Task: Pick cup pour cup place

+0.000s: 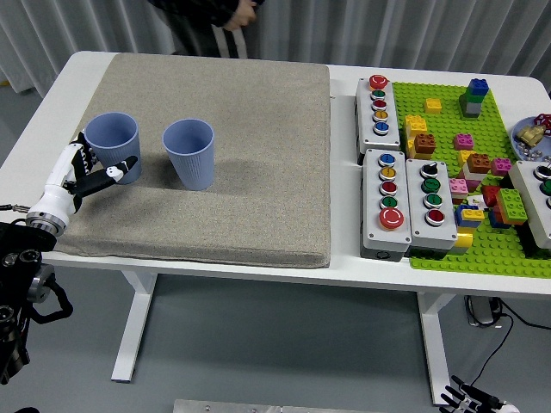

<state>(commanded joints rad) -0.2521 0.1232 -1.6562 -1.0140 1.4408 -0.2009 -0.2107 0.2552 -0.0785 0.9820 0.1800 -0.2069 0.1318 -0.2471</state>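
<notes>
1. A white table [344,258] is filling the upper two-thirds of the view, with the floor showing below its near edge.
2. A large beige mat [232,198] is covering the table's left and middle part.
3. A green building-block baseplate [448,258] is lying on the right side, carrying many coloured bricks [478,163].
4. Three grey button boxes [405,205] are sitting between the mat and the baseplate, two side by side near the front and one behind them.
5. The left arm is coming in from the lower left, and the left hand [82,172] is resting at the mat's left edge against the left cup [114,146]; its fingers [116,170] are curling round the cup's lower wall, though how firm the grip is cannot be told.
6. The left cup is standing upright on the mat, with the right cup [189,152] standing upright just beside it, apart from it.
7. A person's hand [244,13] is hanging at the far edge, well apart from both cups.
8. The right hand [469,398] is barely showing at the bottom right, below the table, fingers spread.
</notes>
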